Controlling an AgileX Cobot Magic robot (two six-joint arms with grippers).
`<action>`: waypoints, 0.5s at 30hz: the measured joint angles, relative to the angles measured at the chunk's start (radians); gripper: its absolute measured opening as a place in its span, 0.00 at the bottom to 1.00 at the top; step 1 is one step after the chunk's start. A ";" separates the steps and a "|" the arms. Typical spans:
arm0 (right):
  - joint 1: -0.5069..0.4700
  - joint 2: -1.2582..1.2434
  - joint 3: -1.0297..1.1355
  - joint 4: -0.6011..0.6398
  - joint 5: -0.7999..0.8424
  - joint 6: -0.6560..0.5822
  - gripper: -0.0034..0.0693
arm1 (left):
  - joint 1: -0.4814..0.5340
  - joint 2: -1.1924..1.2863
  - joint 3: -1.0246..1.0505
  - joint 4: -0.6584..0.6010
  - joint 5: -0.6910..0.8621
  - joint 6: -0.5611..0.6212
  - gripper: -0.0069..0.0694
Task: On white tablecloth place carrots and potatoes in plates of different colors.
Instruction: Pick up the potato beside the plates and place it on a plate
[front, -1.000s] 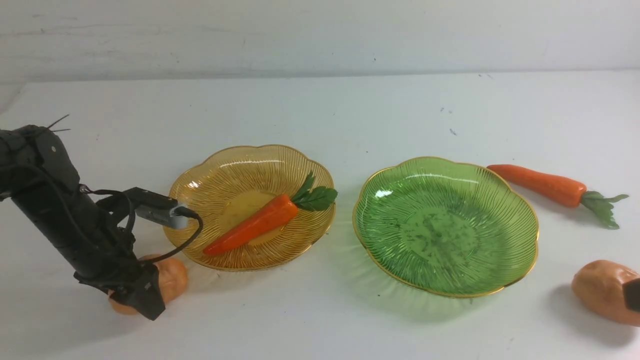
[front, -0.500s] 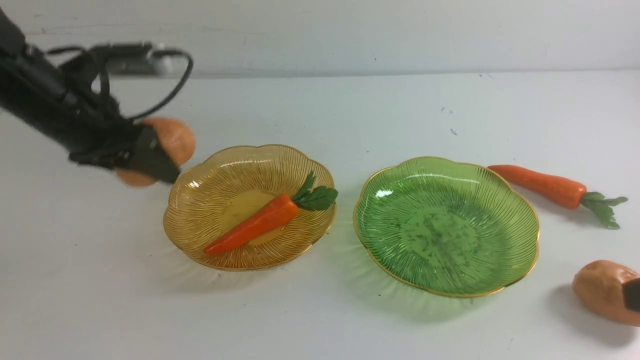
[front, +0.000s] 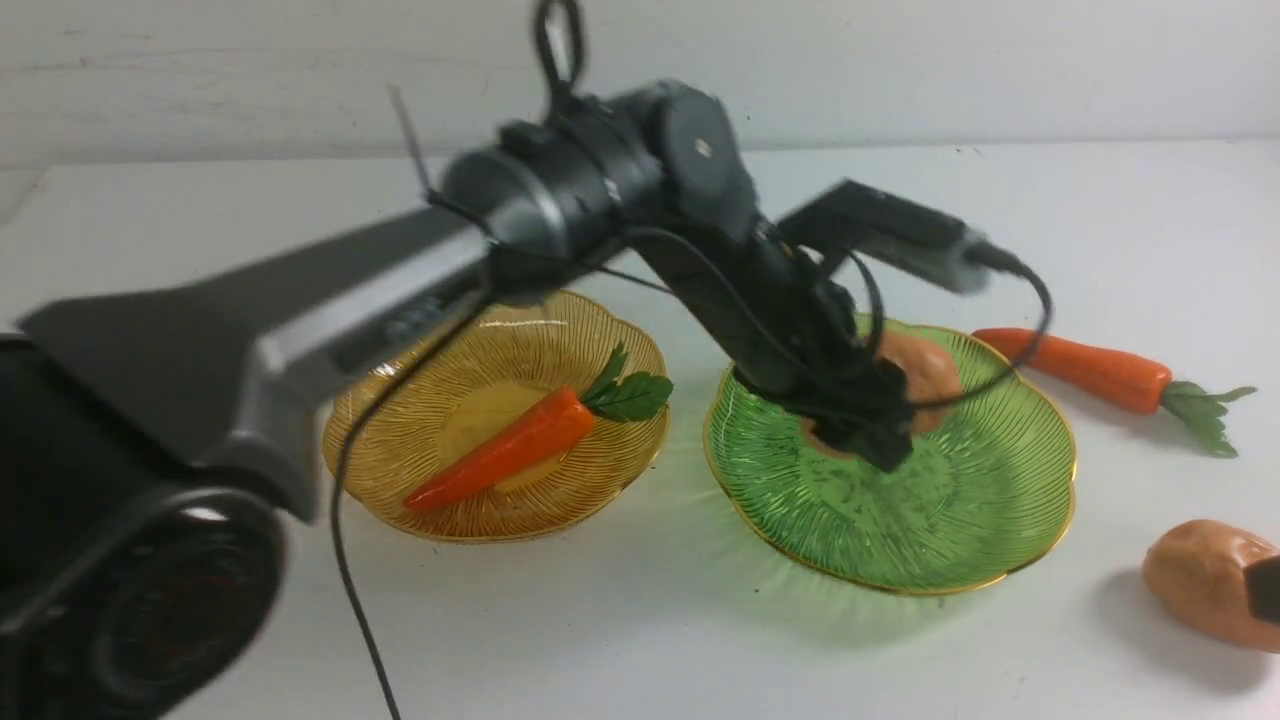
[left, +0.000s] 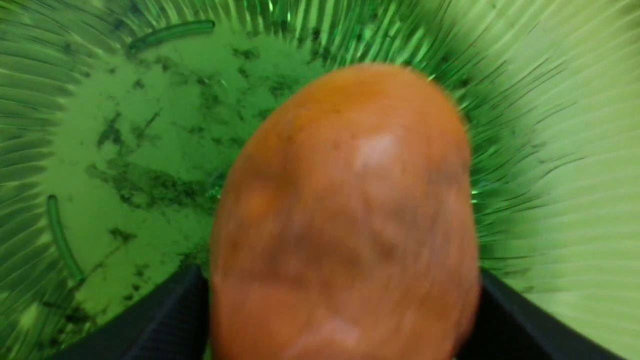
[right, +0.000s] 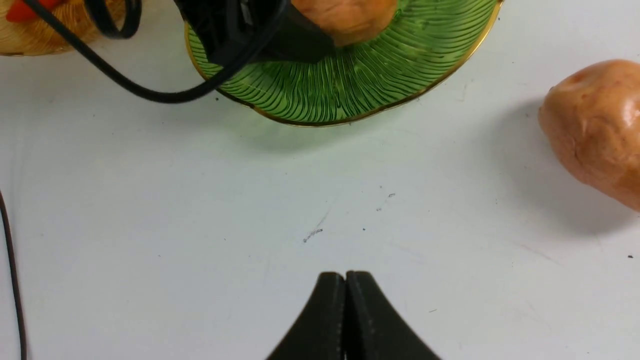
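Note:
My left gripper (front: 875, 415) is shut on a tan potato (front: 925, 368) and holds it over the green plate (front: 1000, 500). In the left wrist view the potato (left: 345, 215) fills the space between both fingers (left: 170, 320), just above the plate floor (left: 125, 150). One carrot (front: 500, 450) lies in the amber plate (front: 400, 480). The other carrot (front: 1090, 370) lies on the white tablecloth (front: 640, 640) right of the green plate. A second potato (front: 1200, 580) sits at the front right. My right gripper (right: 345, 280) is shut and empty above the cloth, near that potato (right: 595, 130).
My left arm (front: 350, 290) stretches across the amber plate, and its cable (front: 350, 560) hangs in front of it. A grey wall stands behind the table.
My left gripper lifted the potato from the front left of the cloth, carried it right over the amber plate, and now holds it over the green plate. The right gripper has not moved.

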 joint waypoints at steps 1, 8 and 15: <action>0.000 0.000 0.000 0.000 0.000 -0.002 0.03 | 0.000 0.000 -0.015 0.000 0.013 0.000 0.94; 0.000 0.000 0.000 0.000 -0.007 -0.005 0.03 | 0.000 0.000 -0.106 0.000 0.088 -0.018 0.98; 0.000 0.000 0.000 0.000 -0.009 -0.014 0.03 | 0.003 0.000 -0.252 0.019 0.184 -0.138 0.92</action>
